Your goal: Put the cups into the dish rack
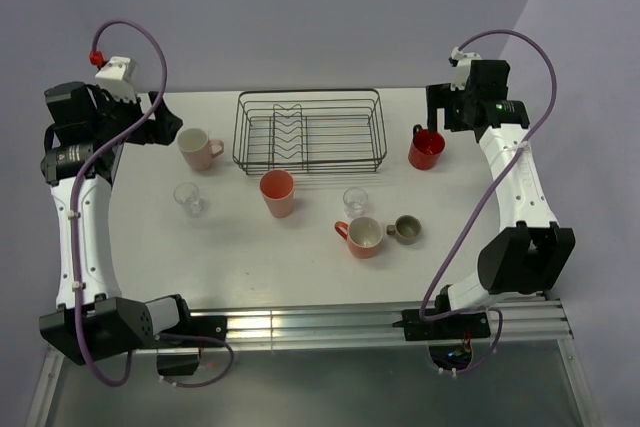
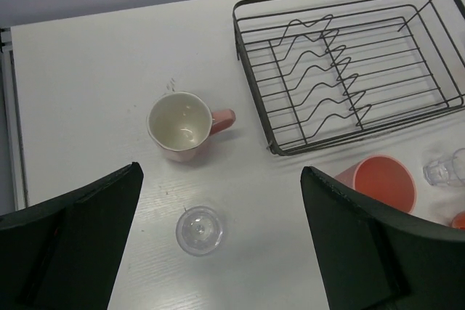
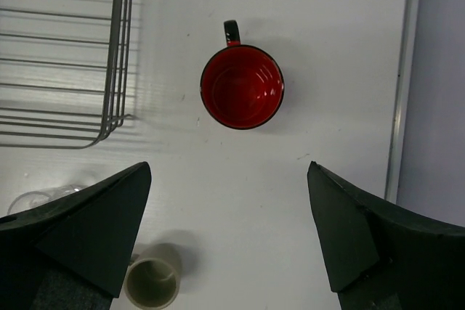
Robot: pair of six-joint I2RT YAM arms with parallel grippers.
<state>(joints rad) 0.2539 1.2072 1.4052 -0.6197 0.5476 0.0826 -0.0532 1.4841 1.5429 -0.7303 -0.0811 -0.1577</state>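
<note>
The black wire dish rack [image 1: 310,169] stands at the back middle of the table with nothing in it. A pale pink mug [image 1: 198,148] sits left of it and a red mug [image 1: 426,149] right of it. In front stand a salmon tumbler [image 1: 277,193], two clear glasses [image 1: 188,197] [image 1: 355,200], an orange mug [image 1: 362,236] and a small grey-olive mug [image 1: 405,229]. My left gripper [image 2: 220,170] hangs open above the pink mug [image 2: 180,125] and a glass [image 2: 199,230]. The right gripper [image 3: 229,168] is open above the red mug [image 3: 242,86], holding nothing.
The table's left edge runs close to the pink mug and its right edge close to the red mug. In the right wrist view the rack's corner [image 3: 116,49] lies left of the red mug, and the grey-olive mug [image 3: 152,281] sits under the left finger.
</note>
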